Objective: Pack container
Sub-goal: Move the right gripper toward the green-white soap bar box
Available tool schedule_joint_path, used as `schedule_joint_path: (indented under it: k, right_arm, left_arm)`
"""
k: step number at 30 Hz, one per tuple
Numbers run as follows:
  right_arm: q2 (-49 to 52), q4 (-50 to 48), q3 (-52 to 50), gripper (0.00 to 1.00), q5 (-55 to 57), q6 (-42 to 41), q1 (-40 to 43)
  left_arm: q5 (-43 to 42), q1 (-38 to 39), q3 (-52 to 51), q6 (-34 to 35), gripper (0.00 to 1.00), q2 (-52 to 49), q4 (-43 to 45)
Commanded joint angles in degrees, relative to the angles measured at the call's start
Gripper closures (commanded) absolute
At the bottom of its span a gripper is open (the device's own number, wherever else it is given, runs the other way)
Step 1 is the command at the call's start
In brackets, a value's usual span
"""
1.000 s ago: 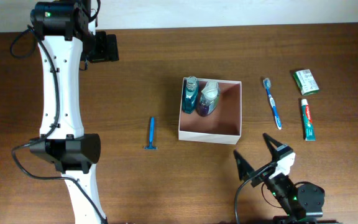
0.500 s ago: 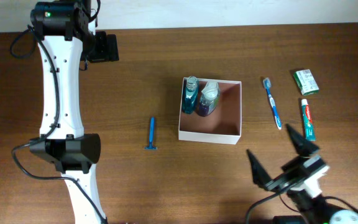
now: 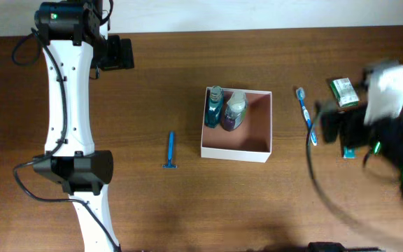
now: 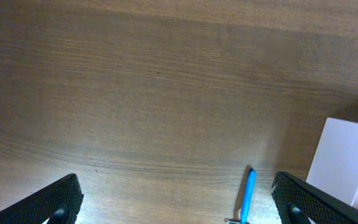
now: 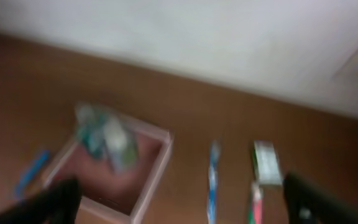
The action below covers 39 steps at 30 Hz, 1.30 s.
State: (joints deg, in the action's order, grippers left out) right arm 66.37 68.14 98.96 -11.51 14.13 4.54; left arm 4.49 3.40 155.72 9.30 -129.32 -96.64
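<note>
The container point(image 3: 235, 150) is a square white box with a pinkish-brown inside, at the table's middle. A teal bottle point(image 3: 215, 105) and a clear purple-tinted bottle point(image 3: 234, 110) stand in its far left corner. A blue razor point(image 3: 171, 150) lies to its left. A blue toothbrush point(image 3: 305, 113), a green packet point(image 3: 343, 90) and a toothpaste tube point(image 3: 348, 147) lie to its right. My right arm point(image 3: 387, 105) is a motion blur over the toothpaste. Its gripper point(image 5: 179, 202) is open and empty, high above the table. My left gripper point(image 4: 179, 205) is open and empty, over the table's back left.
The left arm's white links point(image 3: 65, 119) run down the table's left side. The container's white wall point(image 4: 344, 155) shows at the right of the left wrist view. The blurred right wrist view shows the container point(image 5: 157, 165), toothbrush point(image 5: 213, 174) and green packet point(image 5: 266, 162).
My right arm has swung quickly from the table's front right edge up and back to the right side, over the toothpaste. The left arm and the objects have not moved.
</note>
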Motion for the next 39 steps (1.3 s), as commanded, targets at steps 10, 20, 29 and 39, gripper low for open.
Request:
schedule_joint_path:
  k: [10,20,29,39]
  right_arm:
    - [38.0,26.7,39.8,0.02,1.4,4.9,12.4]
    - [48.1,27.2,39.8,0.02,0.5,4.9,12.4]
    - [51.6,20.5,39.8,0.02,1.2,5.0,12.4]
    - [56.4,15.4,39.5,0.02,6.0,12.6,15.0]
  left_arm:
    - [-0.2,-0.2,-0.1,0.5,0.01,0.7,0.0]
    - [-0.2,-0.2,-0.1,0.5,0.01,0.7,0.0]
    - [-0.2,-0.2,-0.1,0.5,0.01,0.7,0.0]
    - [-0.2,-0.2,-0.1,0.5,0.01,0.7,0.0]
